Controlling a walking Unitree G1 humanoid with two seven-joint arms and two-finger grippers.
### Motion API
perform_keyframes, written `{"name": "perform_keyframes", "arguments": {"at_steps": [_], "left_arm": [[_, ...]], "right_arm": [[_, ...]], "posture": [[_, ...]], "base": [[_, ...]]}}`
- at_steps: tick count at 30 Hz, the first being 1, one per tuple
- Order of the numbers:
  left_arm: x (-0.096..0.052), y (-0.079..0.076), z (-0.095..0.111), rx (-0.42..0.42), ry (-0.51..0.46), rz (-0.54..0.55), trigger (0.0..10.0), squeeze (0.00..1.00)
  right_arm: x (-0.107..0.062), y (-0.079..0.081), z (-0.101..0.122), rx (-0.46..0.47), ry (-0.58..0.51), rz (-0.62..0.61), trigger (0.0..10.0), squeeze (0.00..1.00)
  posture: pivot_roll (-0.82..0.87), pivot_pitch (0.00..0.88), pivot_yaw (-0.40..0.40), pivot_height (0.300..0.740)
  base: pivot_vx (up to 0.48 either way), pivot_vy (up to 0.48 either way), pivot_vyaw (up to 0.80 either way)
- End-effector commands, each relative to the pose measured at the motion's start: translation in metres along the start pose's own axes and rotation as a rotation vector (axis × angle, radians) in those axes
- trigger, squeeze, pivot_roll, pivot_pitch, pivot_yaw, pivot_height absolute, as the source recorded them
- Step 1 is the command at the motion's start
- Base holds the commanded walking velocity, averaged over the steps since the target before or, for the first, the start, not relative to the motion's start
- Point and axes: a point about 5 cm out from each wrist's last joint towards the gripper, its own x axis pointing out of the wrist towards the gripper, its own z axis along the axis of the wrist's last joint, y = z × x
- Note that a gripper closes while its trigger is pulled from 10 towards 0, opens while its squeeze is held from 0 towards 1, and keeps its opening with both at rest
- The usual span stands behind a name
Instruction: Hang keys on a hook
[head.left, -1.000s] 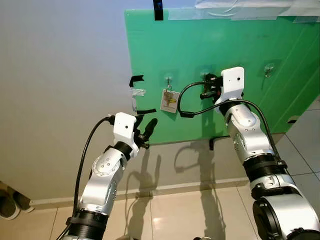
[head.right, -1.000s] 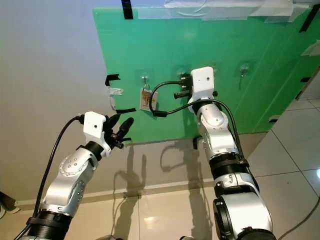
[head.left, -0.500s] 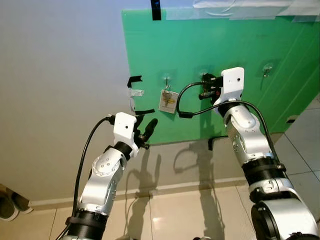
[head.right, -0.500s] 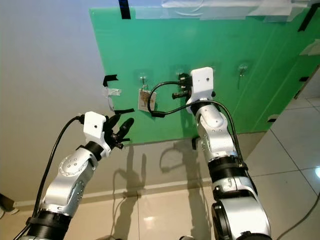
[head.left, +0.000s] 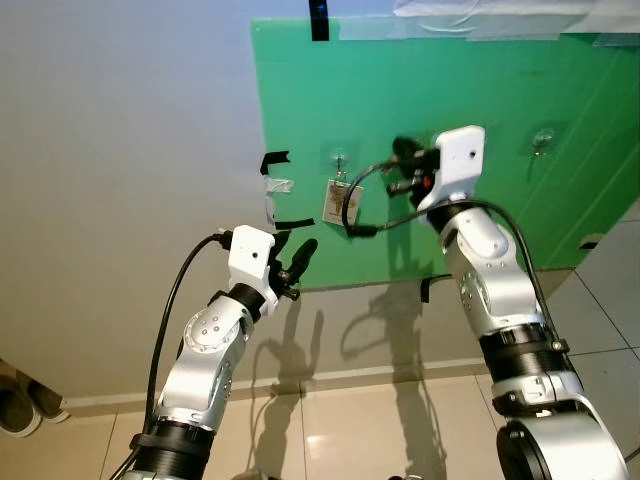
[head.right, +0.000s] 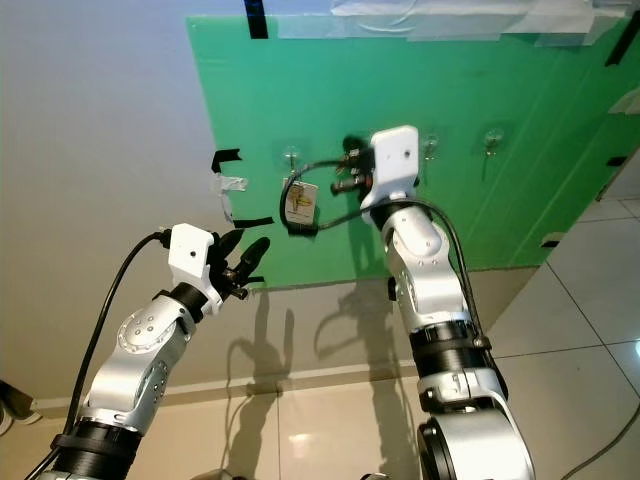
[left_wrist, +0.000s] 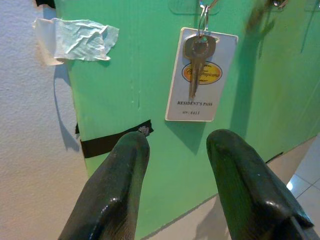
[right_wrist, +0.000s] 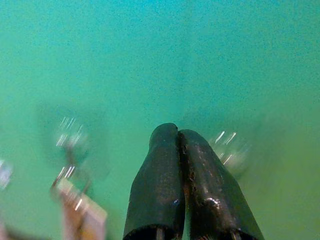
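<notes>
The key (left_wrist: 199, 59) hangs by its ring from a hook (head.left: 340, 158) on the green board (head.left: 480, 110), lying over a white pass card (left_wrist: 200, 75) marked "RESIDENT'S PASS". The left gripper (left_wrist: 175, 150) sits at about 7 o'clock from the key, clear of the board – its fingers (left_wrist: 125, 165) apart, with nothing between them. The right gripper (right_wrist: 179, 145) is raised close to the board at 3 o'clock from the key, near the next hook (head.right: 430, 146) – its fingers pressed together, holding nothing. Black tape (left_wrist: 112, 141) and crumpled clear tape (left_wrist: 77, 40) mark the board's edge
</notes>
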Motion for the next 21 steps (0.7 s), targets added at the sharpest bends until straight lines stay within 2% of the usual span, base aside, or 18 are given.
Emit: {"name": "perform_keyframes", "arguments": {"at_steps": [1,6,9,11,14,15,16,17,18,19,21], "left_arm": [[0.0,-0.001,0.004,0.006,-0.009,-0.012,10.0,0.0],[0.0,-0.002,0.002,0.003,-0.006,-0.013,10.0,0.0],[0.0,-0.003,0.002,0.001,-0.005,-0.013,10.0,0.0],[0.0,-0.003,0.002,0.001,-0.003,-0.013,10.0,0.0],[0.0,-0.003,0.001,0.001,-0.001,-0.015,10.0,0.0],[0.0,-0.003,0.001,0.001,-0.001,-0.015,10.0,0.0],[0.0,-0.003,0.001,0.001,-0.001,-0.015,10.0,0.0],[0.0,-0.003,0.001,0.003,0.001,-0.017,10.0,0.0],[0.0,-0.003,0.001,0.003,0.001,-0.017,10.0,0.0],[0.0,-0.002,0.002,0.004,0.001,-0.017,10.0,0.0],[0.0,-0.002,0.002,0.007,0.003,-0.019,10.0,0.0]], "right_arm": [[-0.001,0.003,0.004,-0.033,0.005,0.039,10.0,0.0],[-0.006,0.005,-0.003,-0.049,0.057,0.073,10.0,0.0],[-0.009,0.002,-0.004,0.02,0.058,0.056,10.0,0.0],[-0.01,-0.003,-0.006,0.167,0.06,0.011,10.0,0.0],[-0.012,-0.007,-0.009,0.329,0.062,-0.024,10.0,0.0],[-0.012,-0.007,-0.009,0.329,0.062,-0.024,10.0,0.0],[-0.013,-0.009,-0.009,0.393,0.057,-0.042,10.0,0.0],[-0.014,-0.017,-0.009,0.547,0.03,-0.093,10.0,0.0],[-0.014,-0.017,-0.009,0.547,0.03,-0.093,10.0,0.0],[-0.015,-0.021,-0.006,0.624,0.0,-0.118,10.0,0.0],[-0.016,-0.026,-0.001,0.703,-0.042,-0.146,10.0,0.0]], "posture": [[0.02,0.0,0.063,0.74],[0.01,0.0,0.063,0.74],[0.01,0.0,0.063,0.74],[0.01,0.0,0.066,0.74],[0.01,0.0,0.069,0.74],[0.01,0.0,0.069,0.74],[0.01,0.0,0.073,0.74],[0.01,0.0,0.074,0.74],[0.01,0.0,0.074,0.74],[0.01,0.0,0.08,0.74],[0.01,0.0,0.08,0.74]], "base": [[0.0,0.0,0.0],[0.0,0.0,0.0],[0.0,0.0,0.0],[0.0,0.0,0.0],[0.0,0.0,0.0],[0.0,0.0,0.0],[0.0,0.0,0.0],[0.0,0.0,0.0],[0.0,0.0,0.0],[0.0,0.0,0.0],[0.0,0.0,0.0]]}}
